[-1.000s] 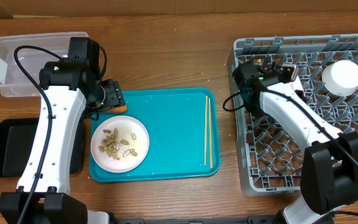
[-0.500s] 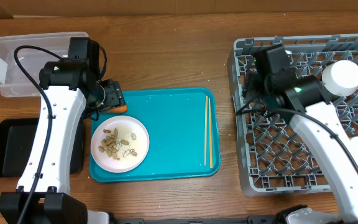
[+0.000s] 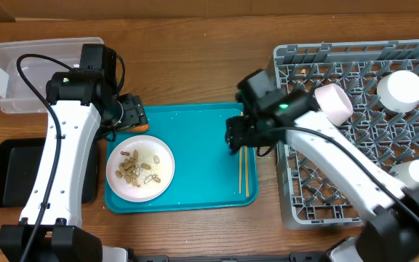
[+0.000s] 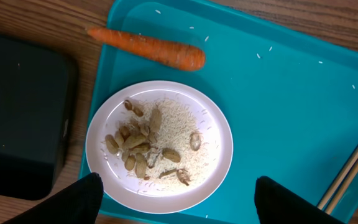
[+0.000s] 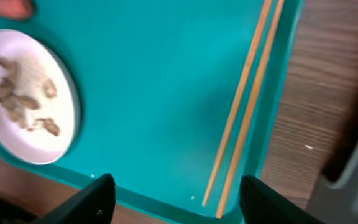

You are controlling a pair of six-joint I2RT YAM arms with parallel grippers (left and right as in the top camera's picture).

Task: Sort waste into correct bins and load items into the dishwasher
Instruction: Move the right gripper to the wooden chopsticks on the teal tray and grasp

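Observation:
A white plate (image 3: 140, 169) with tan nut scraps (image 4: 143, 149) and rice sits at the left of the teal tray (image 3: 202, 153). An orange carrot (image 4: 148, 48) lies at the tray's far left corner. My left gripper (image 3: 128, 113) hangs open and empty above the carrot and plate; in the left wrist view (image 4: 178, 204) its fingertips straddle the plate's near rim. Wooden chopsticks (image 3: 244, 153) lie along the tray's right edge. My right gripper (image 3: 242, 135) hovers open and empty over them, as the right wrist view (image 5: 180, 202) shows.
The grey dish rack (image 3: 340, 47) at right holds a pale pink bowl (image 3: 333, 102), a white cup (image 3: 401, 89) and another white piece (image 3: 417, 172). The clear tub (image 3: 20, 73) is at far left, with the black tray (image 3: 13, 171) in front of it.
My right arm has swung left out of the rack to above the chopsticks. A pink bowl now shows in the rack. The left arm has not moved.

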